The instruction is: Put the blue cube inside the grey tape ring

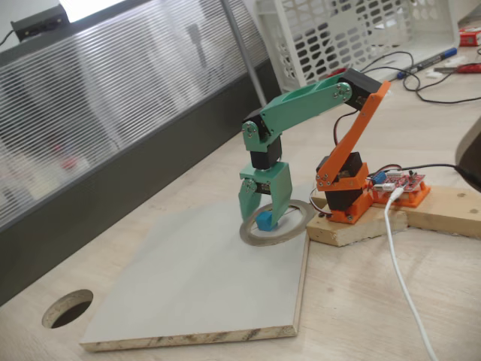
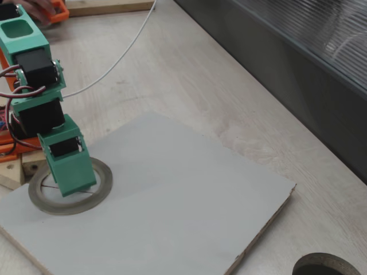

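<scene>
- Pale wooden worktop [image 1: 391, 301] carries a grey board [image 1: 203, 293].
- Green hand [image 1: 264, 218] points down, its fingers spread either side of the blue cube [image 1: 266, 221]; whether they grip it is unclear.
- Cube sits within the grey tape ring [image 1: 255, 235].
- Cube looks light, rigid and smooth; best pinched on opposite flat faces.

From my feed I see a pale wood-grain table [image 1: 188, 177] with a round hole [image 1: 68, 307] cut through it, and a light grey board [image 1: 203, 286] lying flat on top. Behind the table runs a dark panel [image 1: 113, 203] topped by ribbed translucent sheeting [image 1: 113, 98], bright with light from behind. A white lattice basket [image 1: 353, 34] stands at the back, with cables [image 1: 421, 79] and pens [image 1: 428, 60] beside it.
</scene>
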### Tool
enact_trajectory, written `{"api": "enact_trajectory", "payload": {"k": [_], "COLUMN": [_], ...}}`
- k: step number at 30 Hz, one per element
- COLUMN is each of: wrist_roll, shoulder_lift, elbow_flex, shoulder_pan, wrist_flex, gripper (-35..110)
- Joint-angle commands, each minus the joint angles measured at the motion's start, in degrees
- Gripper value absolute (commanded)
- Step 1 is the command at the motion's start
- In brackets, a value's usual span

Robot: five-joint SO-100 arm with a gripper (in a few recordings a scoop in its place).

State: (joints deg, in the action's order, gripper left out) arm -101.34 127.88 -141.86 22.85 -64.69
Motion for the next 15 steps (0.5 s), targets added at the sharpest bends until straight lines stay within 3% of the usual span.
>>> {"api": "enact_trajectory", "payload": {"k": [1, 8, 15], "wrist_roll": [-0.53, -0.62, -0.70], "shoulder_lift": [1.14, 1.23, 1.32], "elbow_flex": [-0.09, -0.18, 0.00], "shoulder_pan": [0.44, 0.79, 0.97], "wrist_flex": [-0.44, -0.53, -0.53], "gripper": [65, 86, 90]}}
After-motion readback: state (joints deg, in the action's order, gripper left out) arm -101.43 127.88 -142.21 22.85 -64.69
